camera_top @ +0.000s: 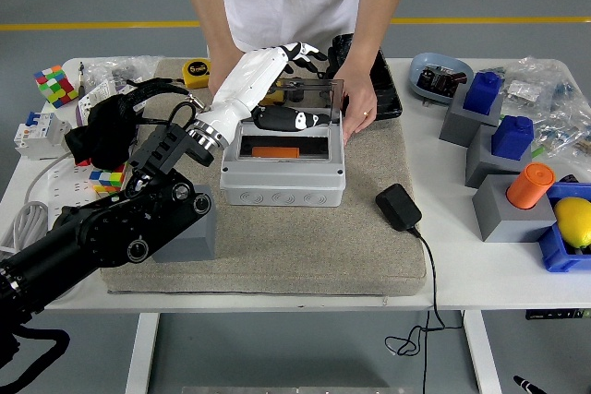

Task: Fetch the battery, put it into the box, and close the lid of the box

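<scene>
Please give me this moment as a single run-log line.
left hand: open, at raised lid | orange battery: inside grey box | person's hand: steadying box | right hand: not in view

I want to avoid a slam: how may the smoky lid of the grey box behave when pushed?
The lid stands upright on a rear hinge, so it probably swings down easily. It looks thin, likely light. The person's hand steadies the box.

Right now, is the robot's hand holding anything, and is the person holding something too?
The robot's left hand holds nothing; its fingers rest open by the dark lid. The person's hands hold the grey box by its two sides.
</scene>
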Controlling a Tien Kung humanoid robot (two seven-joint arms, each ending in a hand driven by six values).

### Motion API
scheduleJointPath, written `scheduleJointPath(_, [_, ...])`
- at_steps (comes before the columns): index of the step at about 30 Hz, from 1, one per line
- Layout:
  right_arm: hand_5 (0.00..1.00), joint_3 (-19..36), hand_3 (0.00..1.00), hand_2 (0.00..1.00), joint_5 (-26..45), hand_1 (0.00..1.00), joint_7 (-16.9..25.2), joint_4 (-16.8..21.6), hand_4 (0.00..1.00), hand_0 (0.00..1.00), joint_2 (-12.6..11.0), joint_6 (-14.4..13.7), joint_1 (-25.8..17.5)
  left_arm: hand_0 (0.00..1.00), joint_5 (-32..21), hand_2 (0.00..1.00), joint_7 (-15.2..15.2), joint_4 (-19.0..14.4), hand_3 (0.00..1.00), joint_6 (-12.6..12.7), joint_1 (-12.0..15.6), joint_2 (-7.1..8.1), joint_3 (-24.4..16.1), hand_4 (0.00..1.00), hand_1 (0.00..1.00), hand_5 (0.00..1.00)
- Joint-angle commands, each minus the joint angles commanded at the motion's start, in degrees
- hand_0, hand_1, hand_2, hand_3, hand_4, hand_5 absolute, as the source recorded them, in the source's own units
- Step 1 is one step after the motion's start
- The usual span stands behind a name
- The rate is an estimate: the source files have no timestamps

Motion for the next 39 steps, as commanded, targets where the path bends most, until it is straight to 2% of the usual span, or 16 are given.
scheduleJointPath(3, [0.555,-0.1,0.581,0.69,0.0,0.672,0.0,0.0,0.954,0.653,0.0,0.0,0.1,0.883,-0.3,0.922,-0.5,0.0,0.912,-0.3,-0.1,0.09,-0.3,0.998,0.936,0.897])
scheduleJointPath(4, [0.555,-0.2,0.581,0.69,0.1,0.672,0.0,0.0,0.954,0.652,-0.1,0.0,0.1,0.9,-0.2,0.928,-0.7,0.0,0.916,-0.2,-0.1,0.09,-0.4,0.998,0.945,0.957])
scheduleJointPath(6, [0.555,-0.2,0.581,0.69,0.1,0.672,0.0,0.0,0.954,0.652,0.0,-0.1,0.2,0.9,-0.2,0.928,-0.7,0.0,0.916,0.0,-0.2,0.08,-0.1,0.998,0.945,0.957])
scheduleJointPath(9, [0.555,-0.3,0.581,0.69,0.2,0.672,0.1,0.1,0.954,0.652,0.0,-0.1,0.3,0.9,0.4,0.928,0.5,0.4,0.916,-0.2,-0.3,0.01,0.2,0.998,0.945,0.957])
scheduleJointPath(10, [0.555,-0.3,0.581,0.69,0.3,0.672,0.1,0.1,0.954,0.652,0.0,-0.1,0.3,0.883,0.8,0.894,1.6,0.5,0.907,-0.7,-0.3,0.06,0.4,0.998,0.926,0.94])
scheduleJointPath(15, [0.555,-0.6,0.581,0.69,0.4,0.672,0.0,0.0,0.954,0.652,-0.2,-0.1,0.3,0.883,1.4,0.894,5.3,0.8,0.907,-2.5,-0.2,0.35,1.4,0.998,0.926,0.94])
scheduleJointPath(16, [0.557,-0.7,0.582,0.69,0.4,0.672,0.0,0.0,0.956,0.652,-0.2,-0.1,0.2,0.855,1.4,0.845,5.6,0.9,0.865,-2.6,-0.2,0.38,1.6,0.998,0.882,0.918])
scheduleJointPath(21, [0.557,-0.7,0.582,0.69,0.4,0.672,0.0,0.0,0.956,0.652,-0.3,0.0,0.2,0.855,1.9,0.845,7.5,0.8,0.865,-4.4,0.0,0.85,2.2,0.998,0.882,0.918])
scheduleJointPath(22, [0.557,-0.7,0.582,0.69,0.4,0.672,0.0,0.0,0.957,0.652,-0.3,-0.1,0.2,0.81,1.9,0.81,7.6,0.5,0.85,-4.6,0.2,1.07,2.3,0.998,0.85,0.899])
scheduleJointPath(24, [0.557,-0.6,0.582,0.69,0.3,0.672,0.0,0.1,0.957,0.652,-0.3,-0.1,0.1,0.81,1.6,0.81,7.5,0.0,0.85,-4.6,0.6,1.45,2.6,0.998,0.85,0.899])
scheduleJointPath(27, [0.557,-0.3,0.582,0.69,0.1,0.672,0.0,0.0,0.957,0.652,-0.4,0.0,0.1,0.81,1.6,0.81,7.5,-1.8,0.85,-4.5,1.5,2.45,2.4,0.998,0.85,0.899])
scheduleJointPath(28, [0.557,-0.2,0.582,0.69,0.0,0.672,0.0,0.0,0.957,0.652,-0.4,0.0,0.1,0.734,1.8,0.754,7.7,-2.6,0.829,-4.6,1.8,2.76,2.2,0.998,0.783,0.885])
scheduleJointPath(33, [0.557,0.6,0.582,0.69,-0.4,0.672,0.0,0.0,0.957,0.652,-0.5,0.0,0.0,0.734,1.9,0.754,7.8,-7.5,0.829,-4.4,4.6,4.97,0.5,0.998,0.783,0.885])
scheduleJointPath(34, [0.558,0.7,0.583,0.69,-0.4,0.672,0.0,0.0,0.957,0.652,-0.5,0.0,0.0,0.694,1.9,0.736,7.8,-8.2,0.815,-4.4,5.0,5.25,0.3,0.998,0.764,0.87])
scheduleJointPath(39, [0.558,1.1,0.583,0.69,-0.7,0.672,0.0,0.0,0.957,0.652,-0.4,0.1,0.0,0.694,1.7,0.736,8.1,-11.9,0.815,-4.5,7.7,7.24,-0.4,0.998,0.764,0.87])
